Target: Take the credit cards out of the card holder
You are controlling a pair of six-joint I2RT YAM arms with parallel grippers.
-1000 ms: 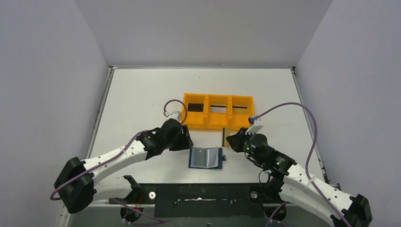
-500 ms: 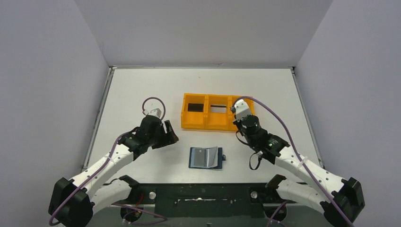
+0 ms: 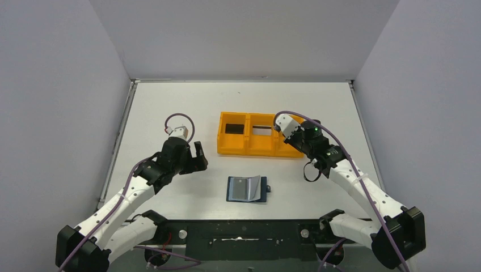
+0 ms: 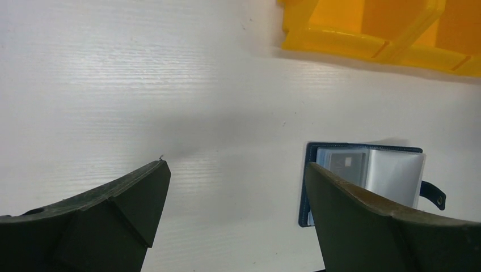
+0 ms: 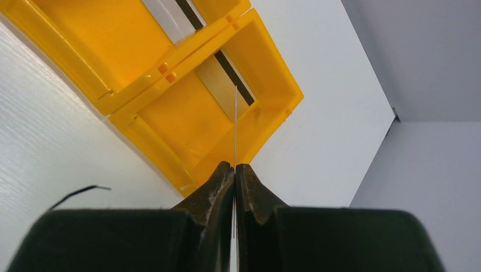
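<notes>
The navy card holder (image 3: 247,188) lies open on the table, its clear sleeves raised, a grey card (image 4: 347,164) showing in its left pocket. My left gripper (image 3: 198,156) is open and empty, up and to the left of the card holder (image 4: 368,170), not touching it. My right gripper (image 5: 234,165) is shut on a thin credit card (image 5: 235,124) seen edge-on. It hovers over the right compartment of the orange tray (image 3: 249,148). A beige card with a dark stripe (image 5: 221,82) lies in that compartment.
The tray's left compartment holds a dark card (image 3: 233,128), and the middle one a pale card with a dark stripe (image 3: 261,130). Grey walls enclose the table on three sides. The holder's closure tab (image 4: 434,195) sticks out to its right.
My right gripper carried the card from beside the card holder up to the tray's right compartment. My left gripper drew back to the left and opened wide.
</notes>
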